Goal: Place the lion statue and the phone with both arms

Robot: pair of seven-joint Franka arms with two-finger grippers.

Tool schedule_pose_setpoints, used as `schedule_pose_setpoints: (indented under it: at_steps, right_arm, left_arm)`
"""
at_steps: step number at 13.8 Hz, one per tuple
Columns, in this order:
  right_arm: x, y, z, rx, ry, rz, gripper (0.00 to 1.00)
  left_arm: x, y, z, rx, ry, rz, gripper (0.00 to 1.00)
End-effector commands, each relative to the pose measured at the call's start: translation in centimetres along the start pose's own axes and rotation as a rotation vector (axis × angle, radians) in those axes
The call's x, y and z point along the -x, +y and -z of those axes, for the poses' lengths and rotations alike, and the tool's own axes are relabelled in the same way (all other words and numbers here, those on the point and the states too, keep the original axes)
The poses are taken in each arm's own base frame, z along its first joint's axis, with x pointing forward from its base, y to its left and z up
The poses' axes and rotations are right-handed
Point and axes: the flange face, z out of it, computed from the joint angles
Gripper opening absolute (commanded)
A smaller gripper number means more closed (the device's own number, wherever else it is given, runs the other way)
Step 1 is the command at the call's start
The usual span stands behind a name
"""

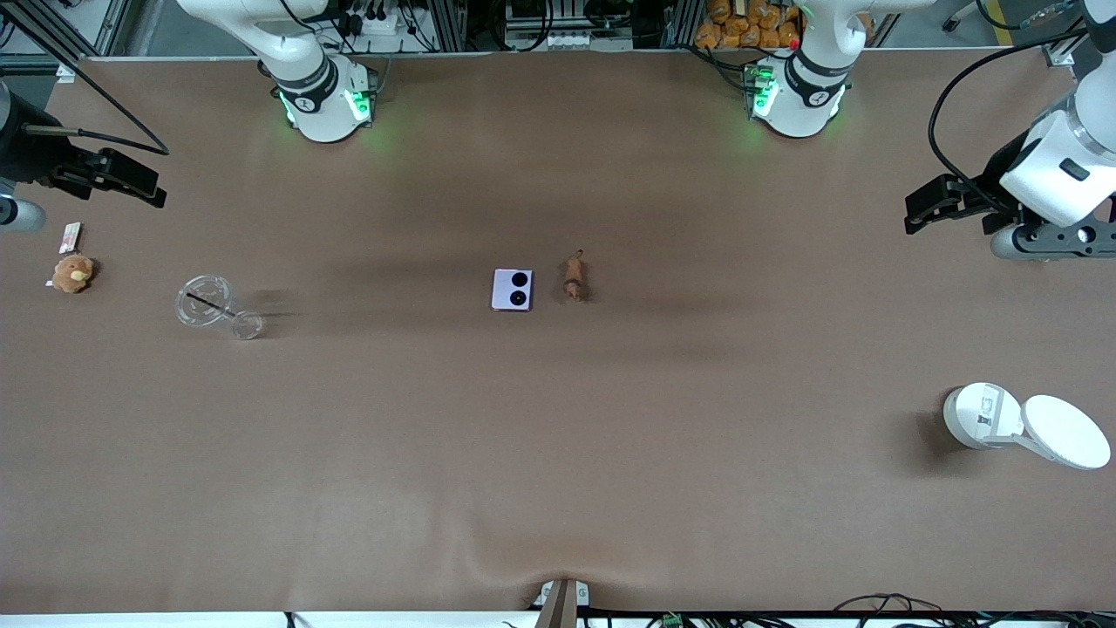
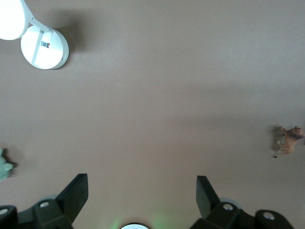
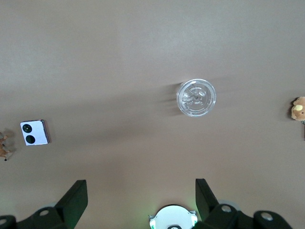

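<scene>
Risk lies in the grasp — lion statue (image 1: 573, 276) and phone (image 1: 512, 290) lie just beside each other mid-table; left gripper (image 2: 142, 187) and right gripper (image 3: 141, 187), fingers apart and empty at opposite table ends, could collide converging; the slender statue may topple, the flat phone slip.

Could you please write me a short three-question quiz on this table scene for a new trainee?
1. True or false: the phone and the lion statue lie side by side near the table's middle.
2. Which is open: A the left hand only, B the right hand only, C both?
3. Which task item lies toward the left arm's end?

Key: 1 true; 2 C; 3 the lion statue.
</scene>
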Motion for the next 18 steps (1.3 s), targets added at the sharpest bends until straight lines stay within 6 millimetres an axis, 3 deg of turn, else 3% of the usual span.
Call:
schedule_pose_setpoints:
  at_steps: [1,10,14,18]
  right_arm:
    - [0.4,-0.2,0.3,0.011,0.002,0.001,1.00]
    - [0.4,-0.2,0.2,0.012,-0.001,0.000,1.00]
    - [0.4,-0.2,0.2,0.012,-0.001,0.001,1.00]
    - [0.4,-0.2,0.2,0.012,-0.001,0.001,1.00]
  left_arm:
    - [-0.8,0.7,0.1,0.023,-0.012,0.040,1.00]
    - [-2.3,3.1,-1.0,0.072,-0.040,0.190,1.00]
    - [-3.6,7.4,-2.6,0.075,-0.063,0.245,1.00]
    - [-3.7,12.4,-4.6,0.068,-0.069,0.293,1.00]
